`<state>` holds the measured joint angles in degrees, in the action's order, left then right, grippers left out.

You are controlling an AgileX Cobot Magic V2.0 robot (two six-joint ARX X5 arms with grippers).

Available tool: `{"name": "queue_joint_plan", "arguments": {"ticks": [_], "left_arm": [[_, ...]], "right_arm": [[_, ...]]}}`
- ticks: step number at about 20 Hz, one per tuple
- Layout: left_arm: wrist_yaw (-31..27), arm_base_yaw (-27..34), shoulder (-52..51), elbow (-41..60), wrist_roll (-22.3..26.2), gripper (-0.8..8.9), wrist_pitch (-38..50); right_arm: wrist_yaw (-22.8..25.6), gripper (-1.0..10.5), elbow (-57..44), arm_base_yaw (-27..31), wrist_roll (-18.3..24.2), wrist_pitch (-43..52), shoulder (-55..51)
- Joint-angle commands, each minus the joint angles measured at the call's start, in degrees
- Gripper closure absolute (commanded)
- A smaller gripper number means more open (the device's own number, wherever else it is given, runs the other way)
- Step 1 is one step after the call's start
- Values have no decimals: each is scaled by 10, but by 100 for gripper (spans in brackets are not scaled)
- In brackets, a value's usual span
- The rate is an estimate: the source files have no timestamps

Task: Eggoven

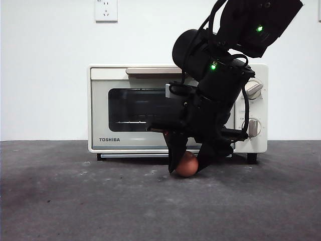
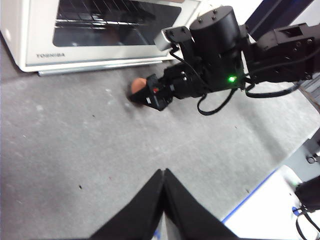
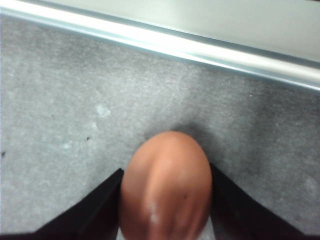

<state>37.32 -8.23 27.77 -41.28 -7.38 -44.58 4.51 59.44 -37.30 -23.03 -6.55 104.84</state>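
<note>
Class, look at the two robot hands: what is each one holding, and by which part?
The right hand grips the egg by its two opposite sides, on the table. The left hand holds nothing.

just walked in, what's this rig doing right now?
The right gripper is down at the grey tabletop with its two black jaws on either side of a small orange-brown egg, apparently closed on it. This is right in front of the cream TOSHIBA toaster oven, whose dark glass door is shut. The left gripper waits off to the side, jaws together, holding nothing.
</note>
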Motion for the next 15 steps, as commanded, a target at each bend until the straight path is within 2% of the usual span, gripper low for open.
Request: {"name": "queue_joint_plan", "arguments": {"ticks": [1, 5, 9, 15], "left_arm": [[-5, -2, 8, -9, 6, 806, 21], [-5, -2, 47, -9, -11, 806, 74], [-7, -19, 115, -10, -35, 806, 188], [-115, -100, 263, -65, -36, 806, 321]], "right_arm": [[-1, 944, 10, -6, 4, -10, -13], [-2, 944, 10, -22, 37, -81, -96], [-1, 944, 10, -50, 71, -166, -210], [5, 944, 10, -66, 82, -260, -375]]}}
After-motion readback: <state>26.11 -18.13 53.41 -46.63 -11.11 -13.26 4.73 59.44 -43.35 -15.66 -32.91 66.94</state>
